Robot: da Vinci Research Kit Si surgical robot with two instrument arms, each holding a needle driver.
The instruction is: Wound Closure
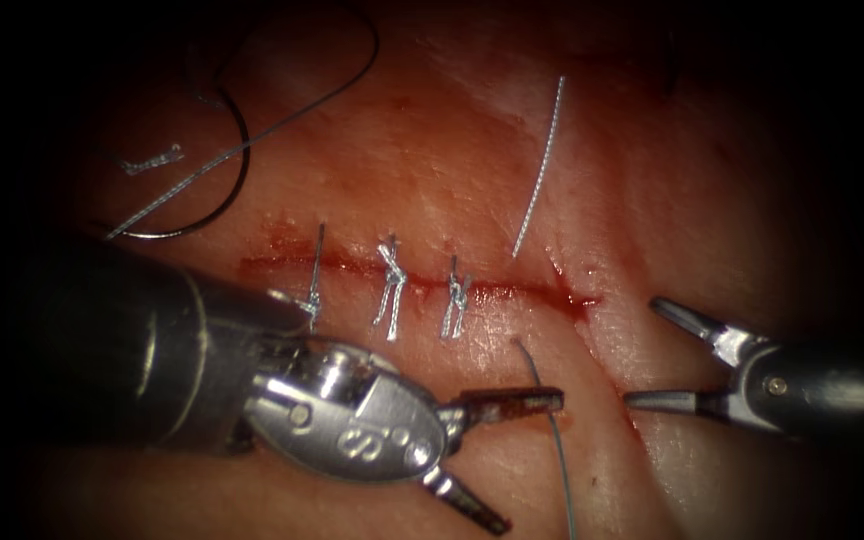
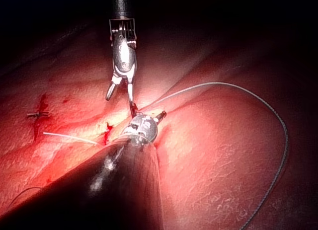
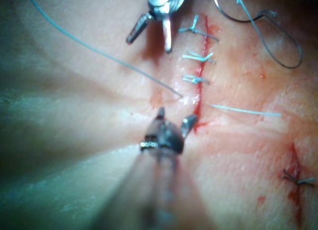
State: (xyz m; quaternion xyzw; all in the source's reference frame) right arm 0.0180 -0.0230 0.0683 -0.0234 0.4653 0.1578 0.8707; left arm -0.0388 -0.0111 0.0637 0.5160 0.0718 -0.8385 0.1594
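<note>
The left arm's shiny metal claw (image 1: 497,455) at the lower middle of the endoscope view is open wide and holds nothing, and so is the right arm's small metal claw (image 1: 652,355) at the right. The thin dark curved needle (image 1: 227,190) lies free on the pink pork tissue (image 1: 432,150) at the upper left, well apart from both claws. A pale thread (image 1: 552,430) comes out of the tissue just below the red cut (image 1: 432,285), between the claws, and runs off the bottom edge.

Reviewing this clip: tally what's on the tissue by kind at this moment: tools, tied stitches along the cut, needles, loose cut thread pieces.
Tools: 2, the left tool and right tool, both open, holding nothing
Tied stitches on the cut: 3, at
Needle: 1, lying free on the tissue, upper left of the cut
Loose cut thread pieces: 2, at and
Total: 8
</note>
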